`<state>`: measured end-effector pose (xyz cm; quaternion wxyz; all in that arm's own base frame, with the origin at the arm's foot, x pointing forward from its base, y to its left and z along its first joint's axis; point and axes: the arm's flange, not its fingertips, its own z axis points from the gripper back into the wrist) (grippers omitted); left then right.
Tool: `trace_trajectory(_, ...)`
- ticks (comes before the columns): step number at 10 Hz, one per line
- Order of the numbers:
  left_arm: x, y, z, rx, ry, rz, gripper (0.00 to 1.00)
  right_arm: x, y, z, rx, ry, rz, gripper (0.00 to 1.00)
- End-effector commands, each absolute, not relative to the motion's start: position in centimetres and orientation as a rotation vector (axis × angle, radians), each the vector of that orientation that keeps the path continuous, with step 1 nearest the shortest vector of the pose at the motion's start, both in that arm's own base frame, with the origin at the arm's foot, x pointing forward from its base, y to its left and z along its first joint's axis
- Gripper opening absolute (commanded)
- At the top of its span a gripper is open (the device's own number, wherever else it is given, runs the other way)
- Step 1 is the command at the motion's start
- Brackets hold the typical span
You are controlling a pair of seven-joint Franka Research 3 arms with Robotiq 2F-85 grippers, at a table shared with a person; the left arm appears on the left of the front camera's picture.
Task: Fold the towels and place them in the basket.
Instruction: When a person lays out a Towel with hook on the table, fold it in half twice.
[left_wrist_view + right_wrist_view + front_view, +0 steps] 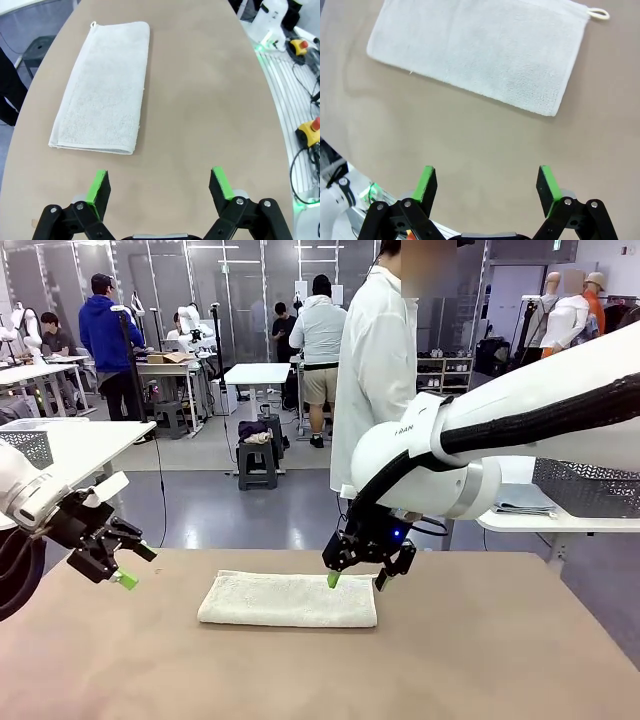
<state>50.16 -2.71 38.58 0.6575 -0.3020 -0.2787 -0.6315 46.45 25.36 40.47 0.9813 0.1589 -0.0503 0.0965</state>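
- Brown table (480,660) in an open lab hall. A person in a white coat (375,370) stands at the far side.
- Folded cream-white towel (290,600) lies flat at table centre.
- Left gripper (136,566) hovers left of the towel, jaws wide, empty.
- Right gripper (357,582) hovers by the towel's near edge, jaws wide, empty.
- The wrist views show the towel's corner loop (598,13).
- The left wrist view shows yellow stop buttons (307,131) beside the table.
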Motion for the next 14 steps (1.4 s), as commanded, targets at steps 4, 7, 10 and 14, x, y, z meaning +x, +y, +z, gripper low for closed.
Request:
trace_trajectory(4, 50.4, -2.6, 37.9, -0.719, -0.710, -1.401, 1.00, 46.9, 26.0, 39.4, 0.269, -0.189, 0.029, 1.00)
trace_trajectory(7, 50.2, -2.7, 37.6, -0.731, -0.700, -1.391, 1.00, 47.2, 25.2, 39.8, 0.296, -0.174, 0.066, 1.00)
trace_trajectory(10, 50.5, -2.8, 38.2, -0.713, -0.680, -1.380, 1.00, 47.2, 25.2, 39.8, 0.296, -0.174, 0.066, 1.00)
trace_trajectory(14, 50.7, -3.7, 37.3, -0.812, -0.826, -1.374, 1.00, 49.3, 26.8, 37.2, 0.195, -0.174, -0.022, 1.00)
